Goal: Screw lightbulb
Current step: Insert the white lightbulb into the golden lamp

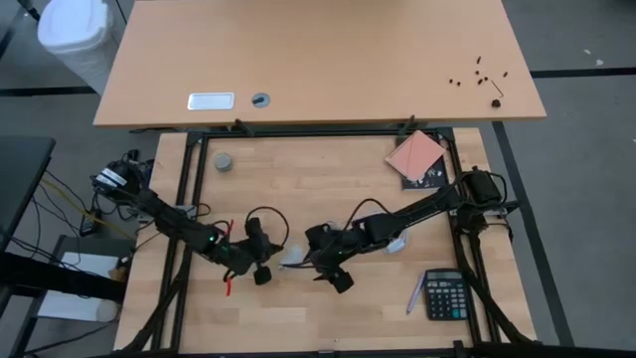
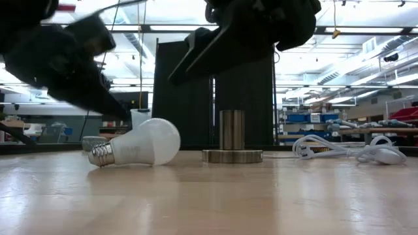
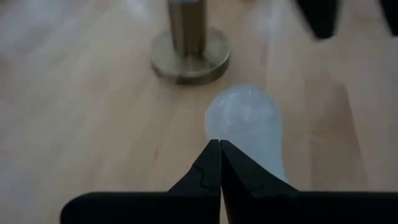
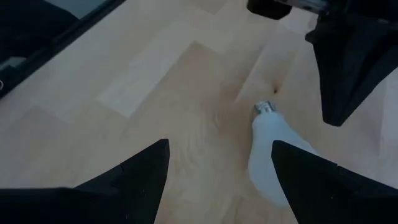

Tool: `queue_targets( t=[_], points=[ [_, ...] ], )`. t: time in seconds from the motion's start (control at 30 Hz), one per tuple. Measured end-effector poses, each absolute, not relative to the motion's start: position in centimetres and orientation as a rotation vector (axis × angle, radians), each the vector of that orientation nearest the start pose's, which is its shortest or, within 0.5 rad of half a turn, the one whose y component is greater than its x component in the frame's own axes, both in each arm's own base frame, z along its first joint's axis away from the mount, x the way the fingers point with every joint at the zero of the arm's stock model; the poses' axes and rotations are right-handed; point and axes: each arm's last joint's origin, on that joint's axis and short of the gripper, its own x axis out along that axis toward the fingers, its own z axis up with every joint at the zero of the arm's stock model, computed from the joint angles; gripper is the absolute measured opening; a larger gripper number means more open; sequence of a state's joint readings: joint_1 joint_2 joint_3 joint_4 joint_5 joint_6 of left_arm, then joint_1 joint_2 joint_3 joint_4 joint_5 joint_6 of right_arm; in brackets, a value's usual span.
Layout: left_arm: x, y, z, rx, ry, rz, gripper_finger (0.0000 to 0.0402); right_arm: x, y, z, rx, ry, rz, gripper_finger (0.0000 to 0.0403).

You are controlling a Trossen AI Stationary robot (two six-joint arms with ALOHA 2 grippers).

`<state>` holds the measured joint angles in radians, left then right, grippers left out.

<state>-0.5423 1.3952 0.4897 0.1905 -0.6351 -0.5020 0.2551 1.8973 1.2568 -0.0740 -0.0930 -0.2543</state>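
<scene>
The white lightbulb (image 2: 145, 143) lies on its side on the wooden table, its rounded head toward the socket and its metal screw base (image 2: 101, 155) pointing away from it. The metallic socket (image 2: 232, 138) stands upright on its round disc just beside the head. My left gripper (image 3: 219, 160) is shut and hovers just short of the bulb (image 3: 249, 124), above the table. My right gripper (image 4: 217, 180) is open and held above the bulb (image 4: 273, 149), which shows in front of one finger. In the high view the two grippers (image 1: 263, 273) (image 1: 338, 278) flank the bulb (image 1: 295, 259).
A white cord (image 2: 346, 149) lies coiled beside the socket. A calculator (image 1: 445, 295) and a pen (image 1: 412, 295) lie near the table's right front. A pinkish card (image 1: 415, 155) lies at the back right, a small grey cap (image 1: 224, 161) at the back left.
</scene>
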Motion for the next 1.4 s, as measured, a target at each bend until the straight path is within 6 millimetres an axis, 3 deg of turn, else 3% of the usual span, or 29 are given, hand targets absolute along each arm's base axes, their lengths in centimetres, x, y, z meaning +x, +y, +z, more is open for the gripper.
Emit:
queue_targets(
  t=[0.13,0.3,0.57,0.67,0.9,1.13,1.4],
  points=[
    [22.2,-12.3,16.9,0.005,0.581,0.252,0.0005,39.5,11.0,19.2,-0.301,0.672,0.410,0.0293],
    [22.6,-13.2,18.1,-0.046,0.578,0.230,0.0005,39.7,11.8,18.0,-0.262,0.692,0.390,0.0293],
    [22.1,-15.4,17.0,-0.005,0.514,0.267,0.0005,39.7,14.4,16.8,-0.256,0.665,0.334,0.0293],
    [22.3,-16.1,16.0,0.028,0.498,0.292,0.0005,40.0,14.5,16.9,-0.244,0.627,0.292,0.0293],
    [23.1,-16.7,15.3,0.075,0.578,0.308,0.0005,40.4,14.4,14.3,-0.277,0.678,0.229,0.0302],
    [23.2,-17.2,19.2,0.122,0.647,0.243,0.0005,40.5,13.2,16.0,-0.224,0.657,0.150,0.0303],
    [21.9,-20.1,24.3,0.350,0.893,-0.201,0.0005,39.9,14.1,16.0,-0.215,0.685,0.217,0.0300]
  ],
)
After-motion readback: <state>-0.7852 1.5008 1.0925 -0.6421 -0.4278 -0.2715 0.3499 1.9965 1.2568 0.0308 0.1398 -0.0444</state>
